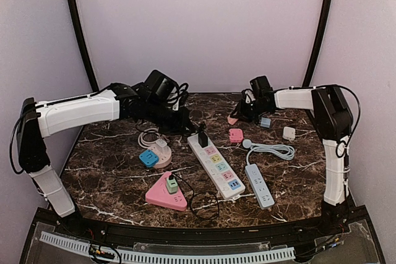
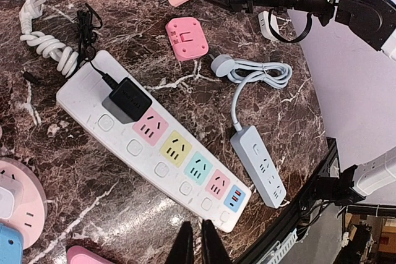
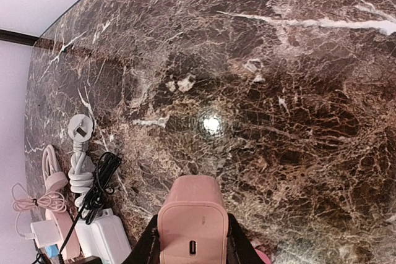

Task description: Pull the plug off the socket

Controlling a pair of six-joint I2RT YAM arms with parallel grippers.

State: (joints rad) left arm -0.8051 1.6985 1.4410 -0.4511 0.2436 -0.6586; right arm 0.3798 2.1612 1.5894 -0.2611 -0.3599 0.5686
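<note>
Two grippers are seen over a marbled table (image 1: 111, 177), and everything is placed here against the white power strip (image 1: 215, 165) lying at the middle of it. Nearest, to the left of the strip's near end, a pink triangular socket (image 1: 162, 197) is found with a green plug (image 1: 171, 184) seated in it. A grey power strip (image 1: 258, 185) lies just to the right of the white one, its cord (image 1: 272, 149) looped beyond it. A round pink socket (image 1: 159, 154) is set left of the strip's far half. The black plug (image 2: 126, 99) is seated in the farthest socket of the strip. A pink adapter (image 2: 185, 37) lies right of that far end. The left gripper (image 2: 197, 239) is held above the strip with its fingers pressed together on nothing, apart from the plug. Farther right, the right gripper (image 3: 192, 242) is clamped on a pink charger (image 3: 192, 214).
</note>
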